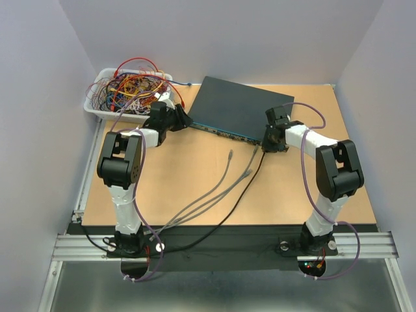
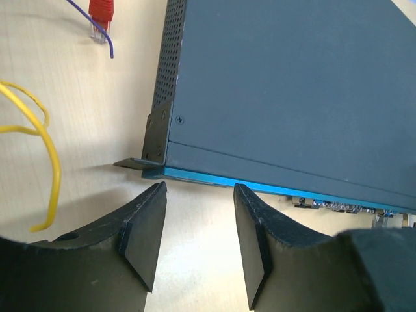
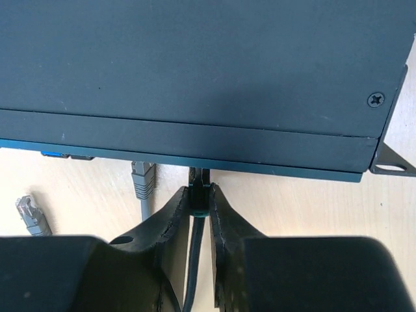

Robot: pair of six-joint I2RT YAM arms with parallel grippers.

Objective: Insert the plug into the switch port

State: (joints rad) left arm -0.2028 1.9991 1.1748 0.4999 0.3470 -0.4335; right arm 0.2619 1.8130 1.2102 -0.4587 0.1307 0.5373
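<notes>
The switch (image 1: pixel 240 107) is a flat dark grey-blue box with a teal front edge (image 2: pixel 273 187), lying at the back middle of the table. My right gripper (image 3: pixel 199 192) is shut on the black plug (image 3: pixel 199 201) of a black cable, held right at the switch's front edge (image 3: pixel 195 161); the plug's tip reaches under that edge. A grey plug (image 3: pixel 143 180) sits in the front next to it. My left gripper (image 2: pixel 198 195) is open and empty, close to the switch's left front corner (image 2: pixel 159 140).
A white tray (image 1: pixel 97 107) of tangled wires stands at the back left. Three grey cables (image 1: pixel 214 188) and the black cable (image 1: pixel 240 195) run over the table toward the near edge. A loose grey plug (image 3: pixel 31 216), a red plug (image 2: pixel 101 16) and a yellow wire (image 2: pixel 49 153) lie near.
</notes>
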